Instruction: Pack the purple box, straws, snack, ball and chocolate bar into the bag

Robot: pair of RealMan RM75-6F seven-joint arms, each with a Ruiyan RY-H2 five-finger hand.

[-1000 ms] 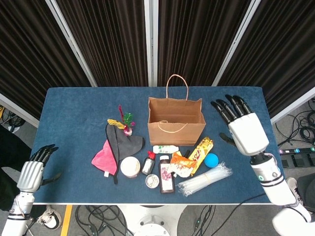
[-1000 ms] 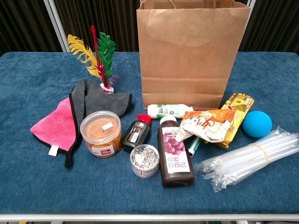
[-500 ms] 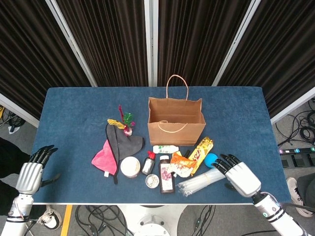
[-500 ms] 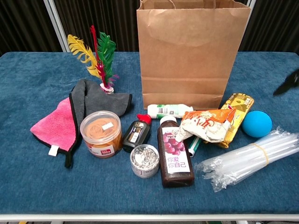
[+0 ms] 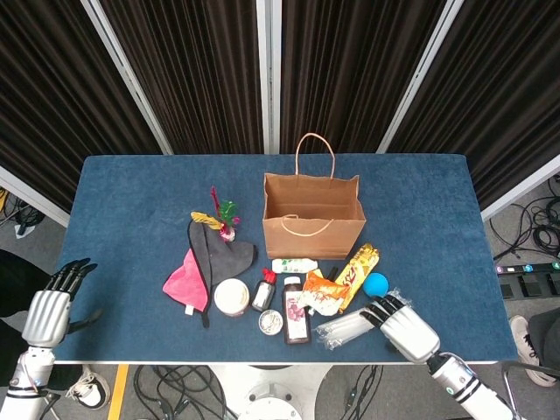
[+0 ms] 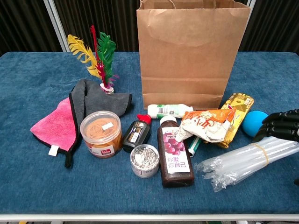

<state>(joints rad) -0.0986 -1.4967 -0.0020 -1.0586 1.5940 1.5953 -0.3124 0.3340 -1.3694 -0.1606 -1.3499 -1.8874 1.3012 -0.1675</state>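
Moving at the near right corner of the blue cloth surface point(image 5: 131, 188): right hand point(image 5: 401, 325), fingers over the clear plastic-wrapped bundle of straws point(image 6: 247, 158), grasp not discernible. Just beside, small blue ball point(image 6: 253, 123). Behind, upright brown paper bag point(image 5: 313, 213). Off the left edge, left hand point(image 5: 48, 302), released, fingers apart.

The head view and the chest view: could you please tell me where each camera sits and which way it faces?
Head view: high above the near table edge, looking steeply down on the table; shows the left hand off the near-left corner and the right hand at the straws.
Chest view: low at the front edge, looking down at a slant across the items at the bag; only the right hand's fingers show.
Shared: bag, straws, blue ball, right hand.
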